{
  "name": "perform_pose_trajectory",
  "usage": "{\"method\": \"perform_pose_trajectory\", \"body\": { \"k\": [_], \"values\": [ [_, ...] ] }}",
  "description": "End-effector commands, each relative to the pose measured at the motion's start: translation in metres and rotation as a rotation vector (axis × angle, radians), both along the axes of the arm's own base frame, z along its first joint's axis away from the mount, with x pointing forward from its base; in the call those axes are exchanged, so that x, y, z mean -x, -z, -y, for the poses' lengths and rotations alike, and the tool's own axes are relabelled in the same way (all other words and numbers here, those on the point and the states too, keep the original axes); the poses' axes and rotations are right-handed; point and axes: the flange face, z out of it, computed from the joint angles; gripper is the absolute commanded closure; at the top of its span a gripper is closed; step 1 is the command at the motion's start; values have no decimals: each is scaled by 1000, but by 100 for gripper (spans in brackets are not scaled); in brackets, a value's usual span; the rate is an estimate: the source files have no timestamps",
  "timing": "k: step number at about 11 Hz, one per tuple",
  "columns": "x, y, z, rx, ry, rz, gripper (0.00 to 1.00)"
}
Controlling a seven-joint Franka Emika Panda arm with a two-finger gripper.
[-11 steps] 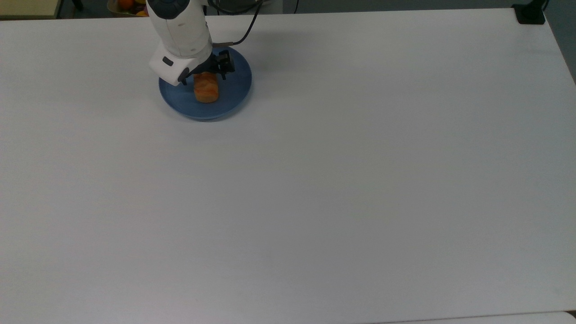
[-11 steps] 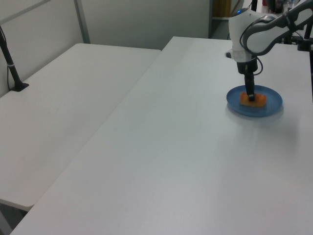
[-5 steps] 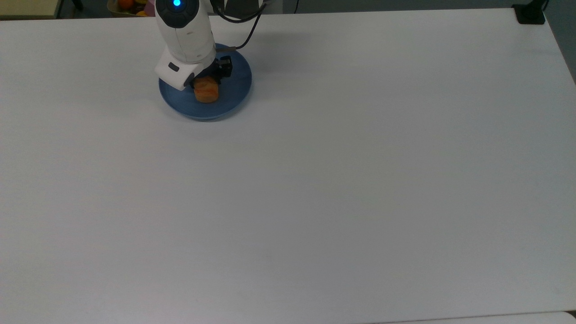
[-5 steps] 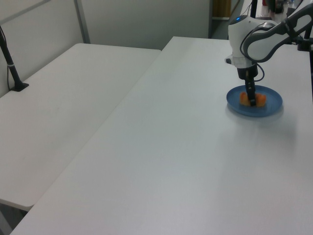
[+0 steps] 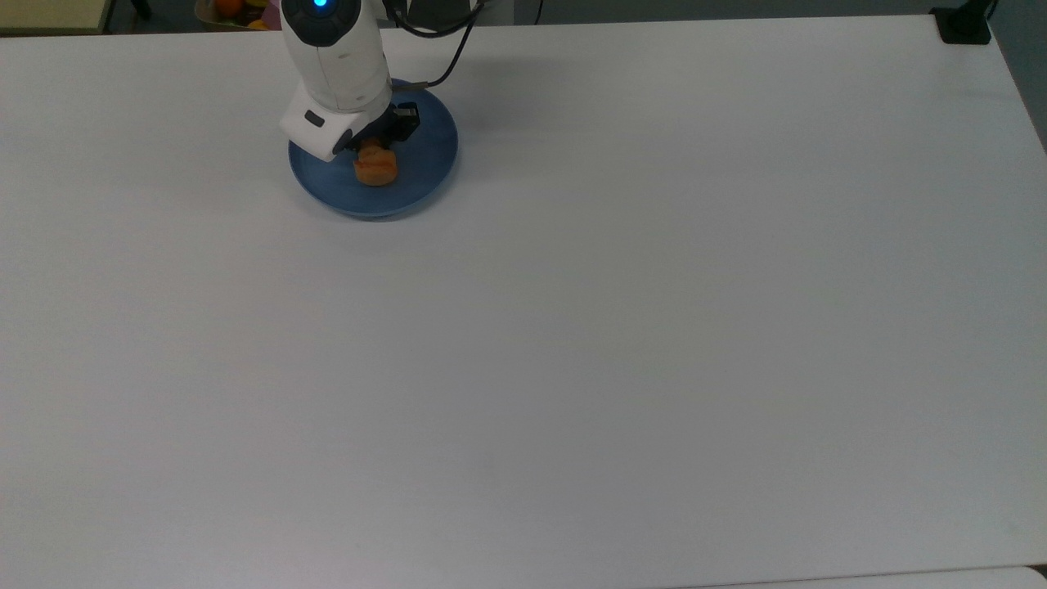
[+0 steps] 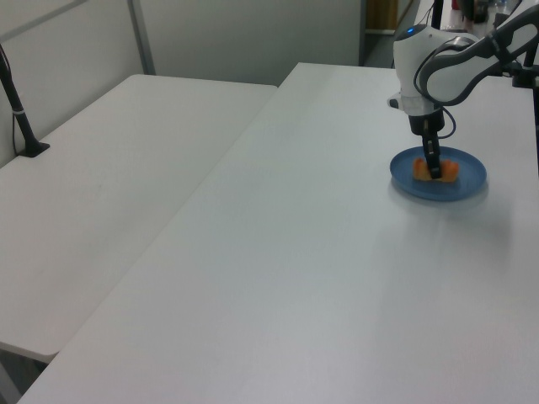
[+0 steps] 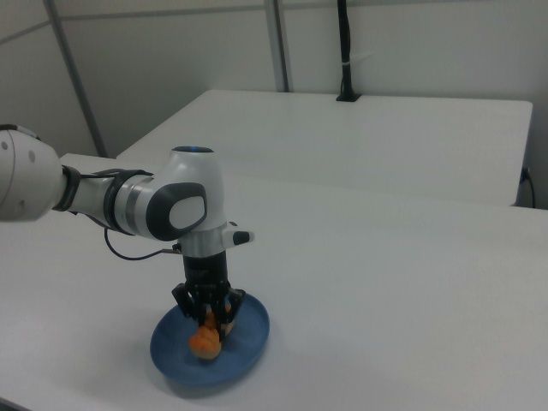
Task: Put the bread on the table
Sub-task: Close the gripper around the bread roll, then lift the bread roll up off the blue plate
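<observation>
The bread (image 5: 376, 169) is a small golden-orange loaf lying on the round blue plate (image 5: 425, 176) at the far left of the white table (image 5: 572, 327) in the top view. My gripper (image 5: 372, 147) points straight down, with its black fingers closed against the sides of the loaf. In the right view the gripper (image 7: 211, 324) pinches the top of the bread (image 7: 205, 342) while the loaf still rests on the plate (image 7: 248, 342). In the left view the gripper (image 6: 434, 172) stands in front of the bread (image 6: 446, 171) over the plate (image 6: 467, 187).
A second white table (image 6: 101, 168) adjoins on the left view's left, carrying a black post (image 6: 21, 118). A black clamp (image 5: 965, 24) sits at the top view's far right corner. A fruit basket (image 5: 233, 10) lies beyond the far edge.
Over the last second the gripper came down over the bread and its fingers closed in on the loaf, which now looks pinched and rounder. The plate has not moved.
</observation>
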Motion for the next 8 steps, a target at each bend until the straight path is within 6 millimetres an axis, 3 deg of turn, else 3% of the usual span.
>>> {"method": "perform_pose_trajectory", "body": {
  "k": [1,5,8],
  "values": [
    [10,-44,3,9,-16,23,67],
    [7,-120,-5,0,-9,118,67],
    [-3,-169,-46,-8,-60,132,66]
  ]
}}
